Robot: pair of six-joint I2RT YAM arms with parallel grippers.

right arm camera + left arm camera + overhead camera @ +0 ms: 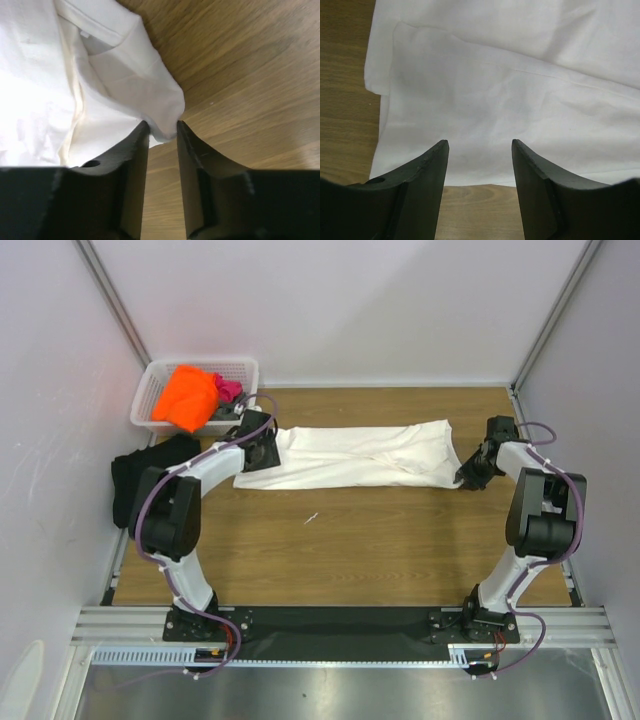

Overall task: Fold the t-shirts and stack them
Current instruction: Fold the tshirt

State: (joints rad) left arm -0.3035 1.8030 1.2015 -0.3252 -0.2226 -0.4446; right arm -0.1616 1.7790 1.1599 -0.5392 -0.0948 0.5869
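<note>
I saw the white t-shirt (360, 455) lying as a long folded strip across the far half of the table (400, 540). My left gripper (480, 145) stood with its jaws wide apart over the shirt's left end, gripping nothing. My right gripper (163, 127) had its jaws drawn narrow on a bunched corner at the shirt's right end, while the orange t-shirt (186, 395) sat in the basket (200, 364) and the black t-shirt (135, 480) lay at the table's left edge.

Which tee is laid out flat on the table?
The white tee: spread out flat. The orange tee and pink tee are bunched in the basket; the black tee is heaped off to the left.
</note>
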